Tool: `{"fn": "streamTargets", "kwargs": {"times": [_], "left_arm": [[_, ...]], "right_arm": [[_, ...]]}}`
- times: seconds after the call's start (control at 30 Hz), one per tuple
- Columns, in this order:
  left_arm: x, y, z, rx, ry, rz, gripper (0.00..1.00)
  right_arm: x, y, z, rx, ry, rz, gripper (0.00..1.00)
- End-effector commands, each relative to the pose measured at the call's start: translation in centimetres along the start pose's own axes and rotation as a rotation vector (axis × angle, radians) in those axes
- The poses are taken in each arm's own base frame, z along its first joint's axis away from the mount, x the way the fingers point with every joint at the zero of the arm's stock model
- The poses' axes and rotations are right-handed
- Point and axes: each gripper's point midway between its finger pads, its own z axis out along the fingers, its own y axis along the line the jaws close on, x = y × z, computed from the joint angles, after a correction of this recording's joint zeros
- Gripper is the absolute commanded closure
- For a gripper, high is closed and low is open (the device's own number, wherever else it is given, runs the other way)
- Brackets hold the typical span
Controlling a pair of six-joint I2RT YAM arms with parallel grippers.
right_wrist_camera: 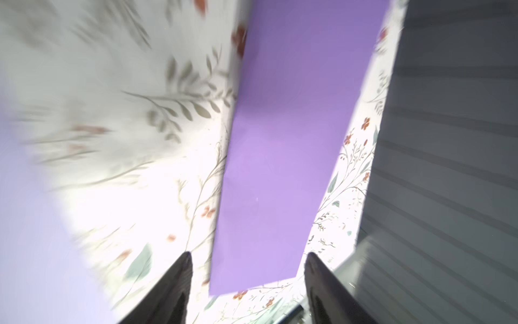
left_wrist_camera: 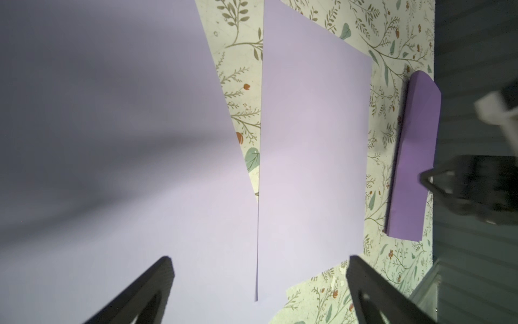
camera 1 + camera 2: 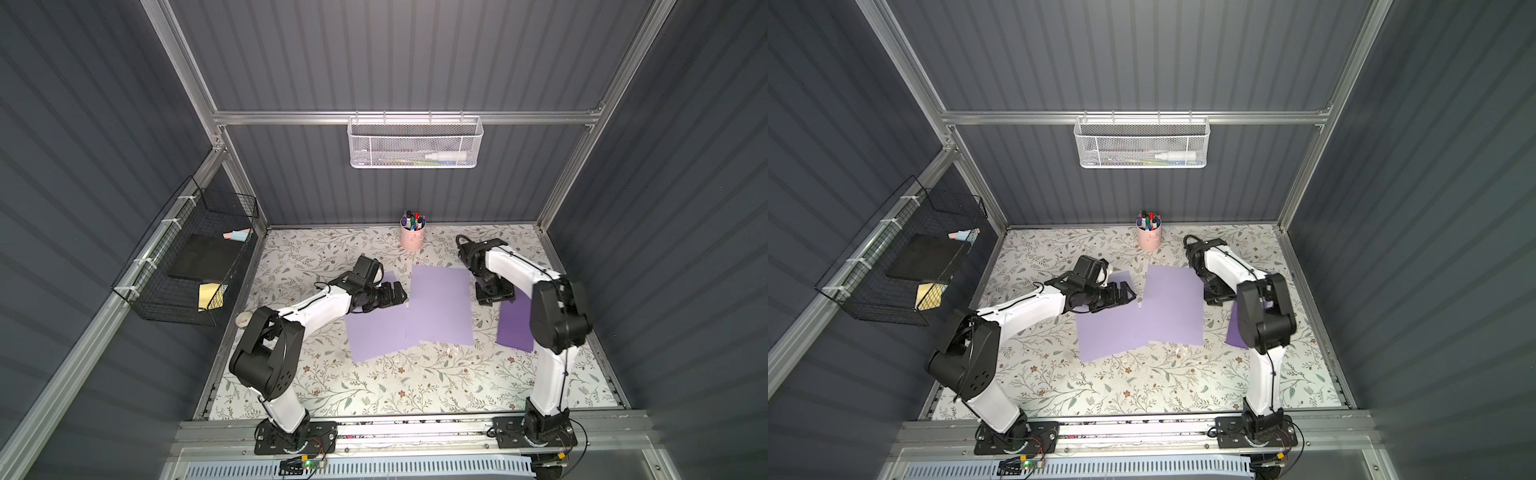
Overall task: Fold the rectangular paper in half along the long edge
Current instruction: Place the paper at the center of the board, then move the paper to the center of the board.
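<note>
Looking down, both top views took in the whole table and the cup far beyond both pincers, which neither wrist view showed. There the right arm hid part of the folded strip, the task's paper. The blurred right wrist view showed that strip running flat along the table, straight ahead of the right pincer. Its fingers stood well apart, one to each side of the strip's near end, and gripped nothing. Whether they touched the table could not be told. Only the left wrist view showed the thin edge where the two pale sheets overlapped, just ahead of the left pincer. That pincer was spread as wide as it went and held nothing, with the sheets under it and the strip far off beyond them. Whether it touched the sheets could not be told.
</note>
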Motion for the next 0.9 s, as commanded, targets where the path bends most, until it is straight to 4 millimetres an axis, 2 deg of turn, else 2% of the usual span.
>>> {"fn": "streamTargets", "kwargs": {"times": [0.0, 0.07, 0.13, 0.2, 0.23, 0.37, 0.43, 0.53, 0.67, 0.77, 0.83, 0.87], "left_arm": [[-2.4, -0.5, -2.7, -0.048, -0.081, 0.049, 0.01], [-3.1, -0.1, -3.2, -0.075, -0.105, 0.047, 0.01], [-3.8, 0.2, -3.4, -0.100, -0.117, 0.047, 0.01], [-4.3, 0.1, -3.3, -0.102, -0.118, 0.051, 0.01], [-4.4, 0.0, -3.1, -0.101, -0.115, 0.055, 0.01], [-4.2, 0.4, -2.1, -0.106, -0.097, 0.054, 0.01], [-3.4, 1.4, -1.4, -0.132, -0.074, 0.031, 0.01], [-2.3, 2.9, -0.5, -0.170, -0.047, -0.007, 0.01], [-0.2, 5.4, 0.6, -0.239, 0.002, -0.065, 0.02], [1.2, 6.9, 1.2, -0.283, 0.033, -0.097, 0.14], [2.1, 8.1, 1.5, -0.331, 0.053, -0.126, 0.31], [2.5, 8.6, 1.6, -0.345, 0.064, -0.135, 0.37]], "right_arm": [[-0.8, 0.0, -5.6, -0.235, -0.162, 0.081, 0.39], [-1.0, 0.9, -8.1, -0.393, -0.247, 0.101, 0.38], [-1.2, 3.0, -10.4, -0.598, -0.350, 0.086, 0.34], [-0.9, 4.8, -11.6, -0.784, -0.390, 0.099, 0.27], [-0.8, 5.6, -11.6, -0.866, -0.386, 0.113, 0.27], [0.7, 9.3, -9.9, -1.063, -0.223, 0.113, 0.29], [1.8, 11.8, -8.6, -1.115, -0.104, 0.053, 0.37], [3.4, 15.0, -7.1, -1.084, -0.042, -0.032, 0.45], [4.6, 17.1, -5.0, -1.032, 0.002, -0.064, 0.48], [5.4, 17.9, -3.4, -1.010, 0.039, -0.075, 0.52], [5.8, 17.9, -2.9, -0.990, 0.049, -0.082, 0.52], [6.0, 17.8, -2.8, -0.986, 0.051, -0.086, 0.52]]}}
